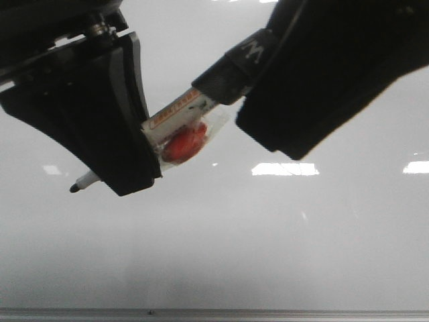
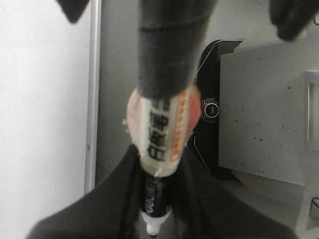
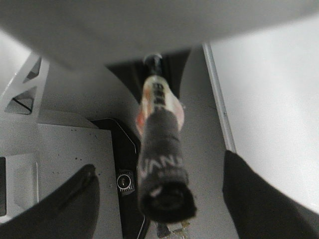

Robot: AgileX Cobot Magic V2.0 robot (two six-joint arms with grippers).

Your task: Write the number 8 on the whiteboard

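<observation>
We see the whiteboard (image 1: pixel 221 248) as glossy pale grey, lying behind and below our grippers. Our left gripper (image 1: pixel 127 151) clenches the marker (image 1: pixel 177 124), tip uncapped; our right gripper (image 3: pixel 159 194) stands open around its wrapped end. Any drawn figure is hidden or too faint.

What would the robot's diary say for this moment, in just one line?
left gripper: shut on marker | right gripper: open around marker's wrapped end | whiteboard: no 8 visible | tip off board
</observation>
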